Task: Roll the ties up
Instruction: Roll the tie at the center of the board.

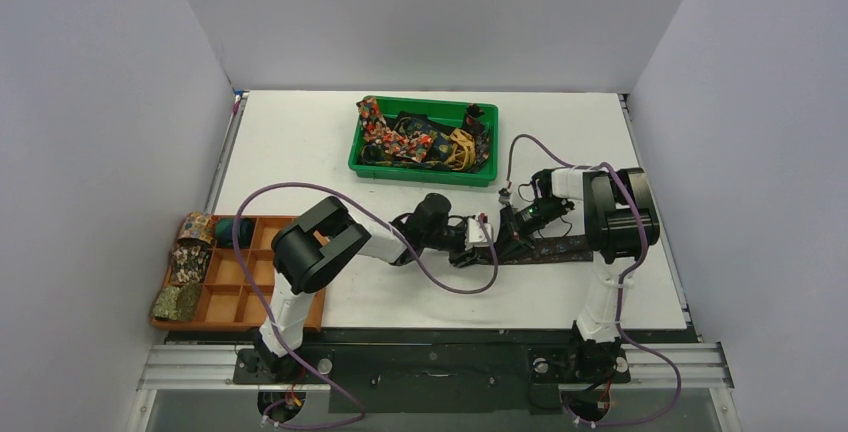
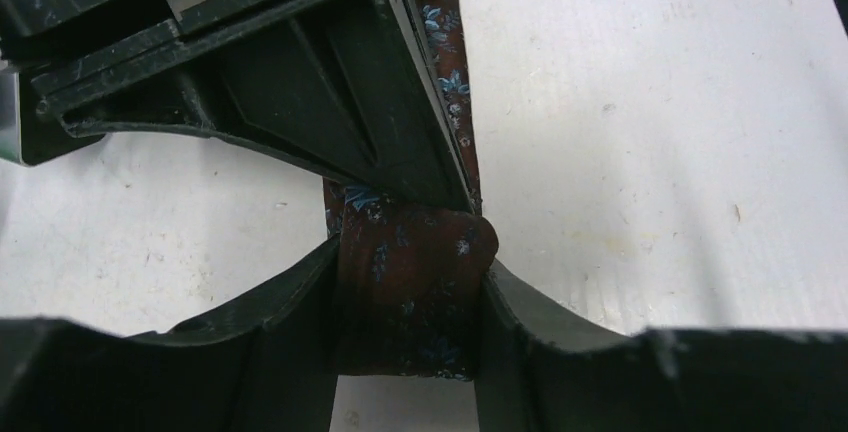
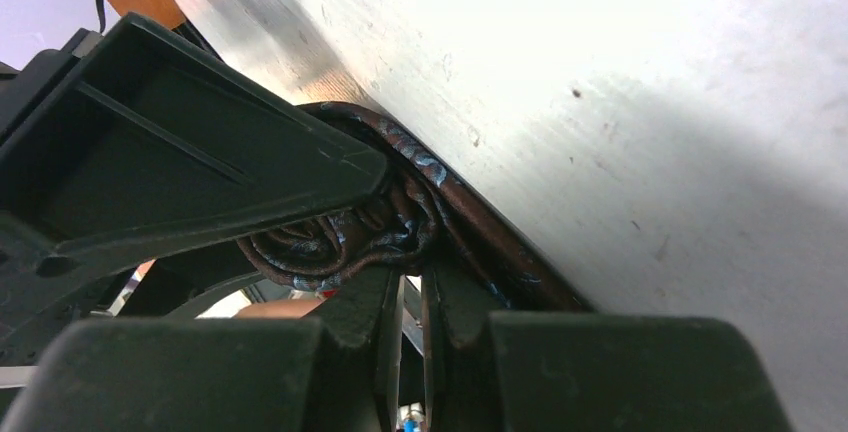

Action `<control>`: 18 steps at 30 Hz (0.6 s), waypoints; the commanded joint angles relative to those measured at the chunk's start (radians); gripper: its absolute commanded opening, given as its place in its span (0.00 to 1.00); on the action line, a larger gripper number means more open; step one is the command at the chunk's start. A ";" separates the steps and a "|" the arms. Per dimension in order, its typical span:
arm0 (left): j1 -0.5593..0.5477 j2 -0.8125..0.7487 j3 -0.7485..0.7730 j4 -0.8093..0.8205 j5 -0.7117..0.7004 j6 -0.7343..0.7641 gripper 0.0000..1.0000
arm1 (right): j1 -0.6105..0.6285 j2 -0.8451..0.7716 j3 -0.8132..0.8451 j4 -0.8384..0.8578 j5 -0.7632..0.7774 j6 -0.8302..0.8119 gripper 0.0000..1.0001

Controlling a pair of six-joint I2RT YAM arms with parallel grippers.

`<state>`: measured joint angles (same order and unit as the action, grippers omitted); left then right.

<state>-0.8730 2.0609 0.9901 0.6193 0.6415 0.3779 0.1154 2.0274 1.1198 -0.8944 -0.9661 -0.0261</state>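
A dark brown tie with small blue flowers (image 1: pixel 555 249) lies flat on the white table, its left end wound into a small coil (image 2: pixel 410 297). My left gripper (image 1: pixel 484 237) holds that coil between its two fingers, in the left wrist view (image 2: pixel 410 262). The tie's flat length (image 2: pixel 450 62) runs away from it under the right gripper's body. My right gripper (image 1: pixel 508 235) meets the coil from the other side. In the right wrist view (image 3: pixel 415 274) its jaws are almost closed, tips pinching the coil's edge (image 3: pixel 320 250).
A green bin (image 1: pixel 420 174) at the back centre holds several loose ties (image 1: pixel 420 137). An orange compartment tray (image 1: pixel 250 287) at the front left holds rolled ties (image 1: pixel 190 262) in its left cells. Purple cables loop over both arms.
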 commanded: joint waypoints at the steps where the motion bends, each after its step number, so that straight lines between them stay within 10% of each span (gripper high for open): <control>1: -0.011 -0.003 0.047 -0.087 0.011 0.017 0.32 | 0.007 -0.027 0.002 0.037 0.111 -0.061 0.04; 8: 0.011 0.008 0.045 -0.237 -0.039 -0.168 0.20 | 0.003 -0.271 -0.047 0.062 0.087 -0.035 0.51; 18: 0.006 0.017 0.074 -0.326 -0.079 -0.179 0.19 | 0.104 -0.257 -0.033 0.188 0.124 0.101 0.47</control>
<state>-0.8623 2.0609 1.0561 0.4637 0.6147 0.2085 0.1753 1.7462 1.0710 -0.7792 -0.8715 0.0219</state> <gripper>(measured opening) 0.331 0.514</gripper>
